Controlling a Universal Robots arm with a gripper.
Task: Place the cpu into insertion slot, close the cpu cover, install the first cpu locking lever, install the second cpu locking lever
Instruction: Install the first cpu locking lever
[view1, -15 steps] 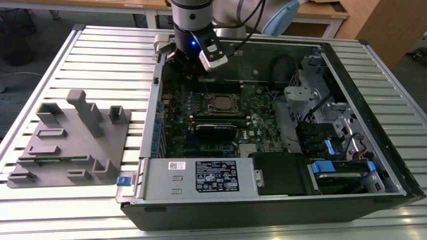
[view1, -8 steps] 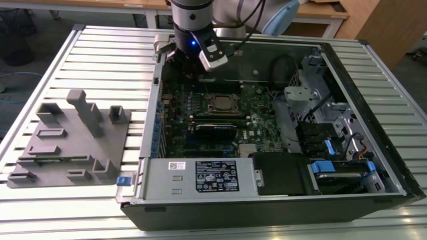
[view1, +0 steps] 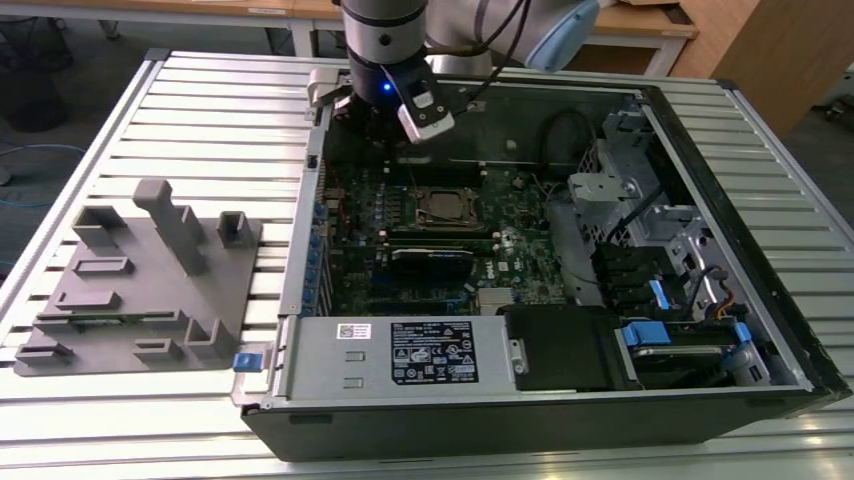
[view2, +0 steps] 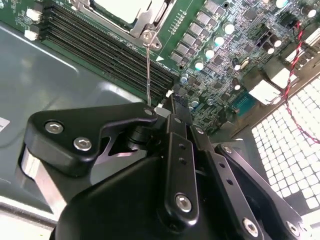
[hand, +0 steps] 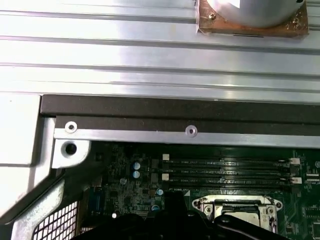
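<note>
Exterior view: open computer case (view1: 742, 240) flat on slatted table (view1: 200, 110), grey fixture block (view1: 134, 280) beside it on the exterior view's left. Gripper (view1: 380, 128) down inside the case, over the far edge of the green board (view1: 521, 250). Socket (view1: 447, 207) mid-board, nearer the camera than the gripper, clear gap between.

Second wrist view: cpu (view2: 122, 6) seated in socket, pale metal face up, cover (view2: 152, 22) lying flat around it. Thin wire locking lever (view2: 148, 70) from the cover's corner across the memory slots (view2: 100, 50), end right at the gripper tip; contact unclear. Cpu itself apart from the jaws, not between them. Jaws together.

First wrist view: gripper's dark bulk just beside socket and cover; case rim and table slats beyond.
</note>
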